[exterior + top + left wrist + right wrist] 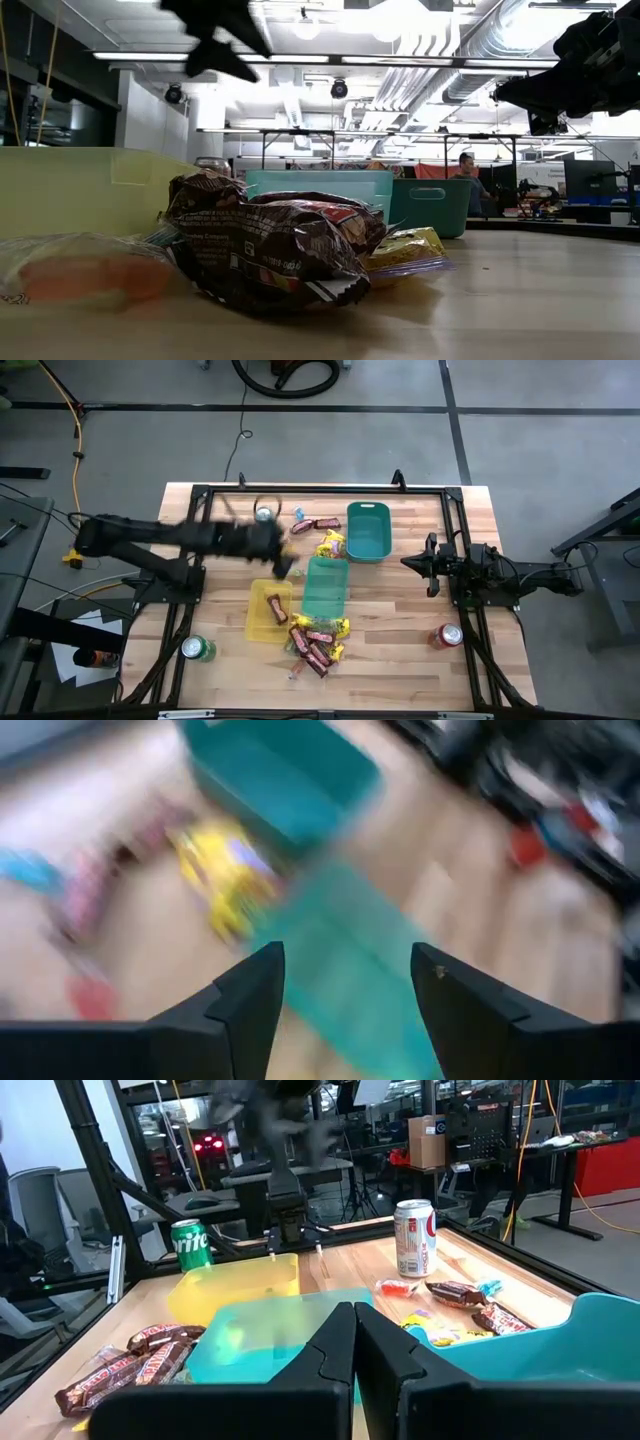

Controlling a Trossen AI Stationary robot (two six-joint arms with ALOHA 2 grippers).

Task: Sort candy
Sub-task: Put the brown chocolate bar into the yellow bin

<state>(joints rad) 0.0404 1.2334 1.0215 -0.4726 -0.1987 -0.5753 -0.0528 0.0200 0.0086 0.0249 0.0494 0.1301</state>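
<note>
Candy lies in two groups. Dark red-brown bars and yellow packets point(315, 640) are heaped at the near ends of the yellow tray point(262, 622) and the middle teal tray point(325, 588). More bars and a yellow packet point(328, 540) lie beside the far teal tray point(368, 530). One piece point(276, 606) lies in the yellow tray. My left gripper point(347, 965) hangs open and empty in the air, over the gap between the yellow and middle teal trays point(285, 565). My right gripper point(355, 1345) is shut and empty at the table's right point(415, 563).
A silver can point(263, 513) stands at the far left, a green can point(197, 650) at the near left and a red can point(447, 637) at the near right. Black frame rails point(320, 490) run around the table. Bare wood lies between the trays and the right arm.
</note>
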